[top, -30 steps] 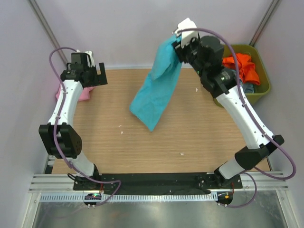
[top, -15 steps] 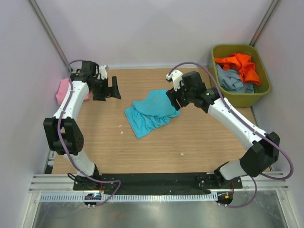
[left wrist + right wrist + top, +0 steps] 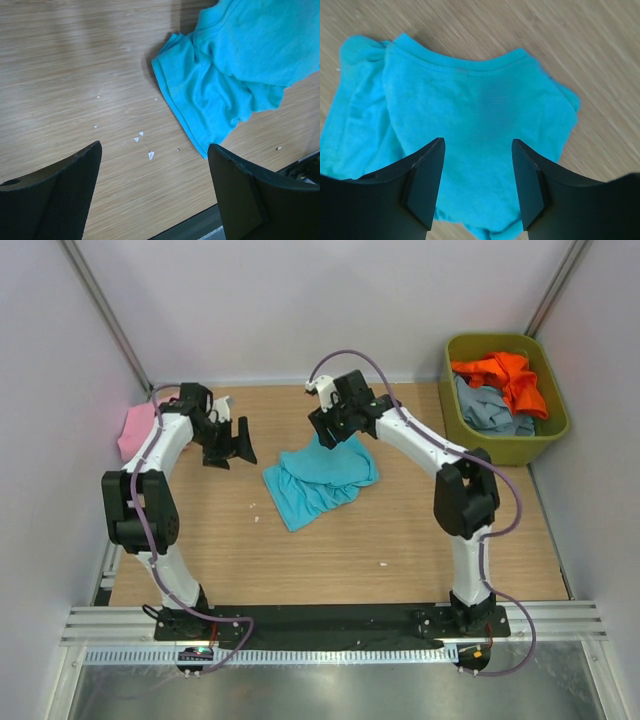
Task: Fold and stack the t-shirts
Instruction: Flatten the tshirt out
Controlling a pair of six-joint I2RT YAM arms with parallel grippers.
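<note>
A turquoise t-shirt (image 3: 318, 480) lies crumpled on the wooden table (image 3: 400, 530), its neckline toward the back. My right gripper (image 3: 334, 432) hovers open over its far edge; in the right wrist view the cloth (image 3: 470, 100) shows between the spread fingers (image 3: 427, 175) and neither pad touches it. My left gripper (image 3: 236, 446) is open left of the shirt, over bare wood (image 3: 125, 65), with the shirt's hem (image 3: 200, 100) up and to the right. A pink t-shirt (image 3: 134, 430) sits at the far left edge. Orange (image 3: 503, 373) and grey-blue (image 3: 488, 410) t-shirts lie in the bin.
The olive-green plastic bin (image 3: 555, 422) stands at the back right corner. Small white scraps (image 3: 149, 155) dot the wood near the shirt's front. Lilac walls close in the back and sides, and a black rail (image 3: 320, 620) runs along the near edge.
The right gripper brought the hanging turquoise t-shirt down onto the table, let go of it and swung left over its far edge. The left gripper moved right toward the shirt.
</note>
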